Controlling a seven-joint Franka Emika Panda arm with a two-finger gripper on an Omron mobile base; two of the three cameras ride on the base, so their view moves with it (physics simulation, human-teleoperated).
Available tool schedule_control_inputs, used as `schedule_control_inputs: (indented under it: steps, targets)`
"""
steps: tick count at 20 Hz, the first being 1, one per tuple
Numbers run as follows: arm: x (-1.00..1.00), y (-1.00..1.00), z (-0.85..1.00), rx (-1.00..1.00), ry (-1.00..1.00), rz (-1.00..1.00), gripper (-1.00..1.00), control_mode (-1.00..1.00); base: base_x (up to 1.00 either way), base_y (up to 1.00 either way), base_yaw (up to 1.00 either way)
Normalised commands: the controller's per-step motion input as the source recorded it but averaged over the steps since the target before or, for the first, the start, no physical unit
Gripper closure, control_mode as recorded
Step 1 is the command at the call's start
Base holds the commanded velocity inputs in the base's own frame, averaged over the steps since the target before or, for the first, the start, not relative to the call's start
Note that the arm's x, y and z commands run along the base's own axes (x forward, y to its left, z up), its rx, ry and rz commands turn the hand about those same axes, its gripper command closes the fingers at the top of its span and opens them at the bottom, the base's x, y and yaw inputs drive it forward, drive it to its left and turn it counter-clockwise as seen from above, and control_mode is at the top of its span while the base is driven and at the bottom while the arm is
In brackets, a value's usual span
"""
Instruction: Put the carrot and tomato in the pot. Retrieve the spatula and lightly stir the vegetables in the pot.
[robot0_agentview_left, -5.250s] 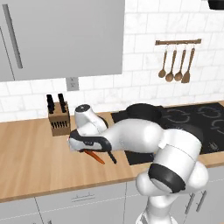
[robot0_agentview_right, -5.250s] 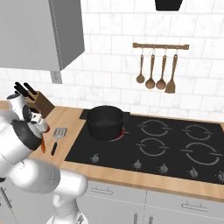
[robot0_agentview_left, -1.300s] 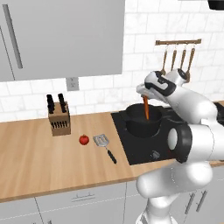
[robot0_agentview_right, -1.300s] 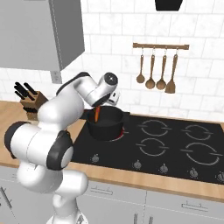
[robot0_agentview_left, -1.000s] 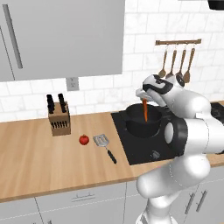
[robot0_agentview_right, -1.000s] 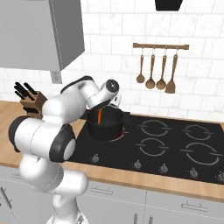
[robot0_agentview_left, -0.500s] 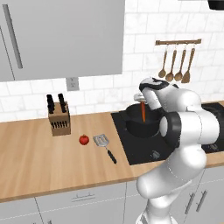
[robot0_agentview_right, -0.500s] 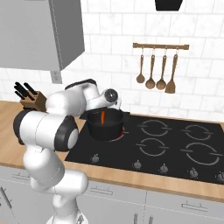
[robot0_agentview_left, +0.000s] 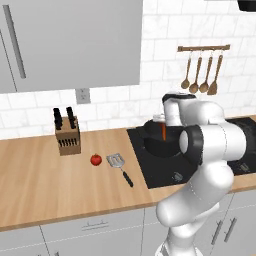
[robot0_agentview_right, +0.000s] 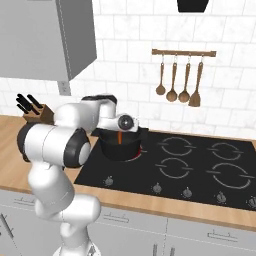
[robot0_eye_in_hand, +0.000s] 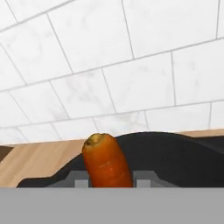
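Where it hung higher before, the claw (robot0_agentview_right: 120, 134) now pinches the carrot (robot0_eye_in_hand: 107, 162) inside the pot (robot0_agentview_right: 120, 148).

The gripper (robot0_agentview_right: 120, 134) has carried the carrot (robot0_agentview_right: 120, 137) — counter to pot (robot0_agentview_right: 121, 148).

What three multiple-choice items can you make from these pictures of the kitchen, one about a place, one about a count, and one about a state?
1. Where does the tomato lie?
A. in the pot
B. on the wooden counter beside the spatula
C. on the stove

2. How many wooden utensils hang on the wall rail?
A. two
B. four
C. six

3. What is the hand doing?
A. holding the carrot over the pot
B. resting open on the counter
C. gripping the spatula

Answers:
1 B: the tomato sits on the counter, just left of the spatula.
2 B: four wooden utensils hang in a row.
3 A: the hand grips the carrot above the pot.
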Motion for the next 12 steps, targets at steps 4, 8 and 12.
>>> schedule_control_inputs:
  steps: [4, 8, 12]
  targets:
    - [0.0, 0.0, -0.14, -0.03, -0.01, 0.0, -1.0, -1.0, 0.0, 0.0, 0.0]
    - [-0.02, -0.18, 0.09, 0.0, 0.0, 0.0, -1.0, -1.0, 0.0, 0.0, 0.0]
    - [-0.06, -0.11, 0.69, 0.0, 0.0, 0.0, -1.0, -1.0, 0.0, 0.0, 0.0]
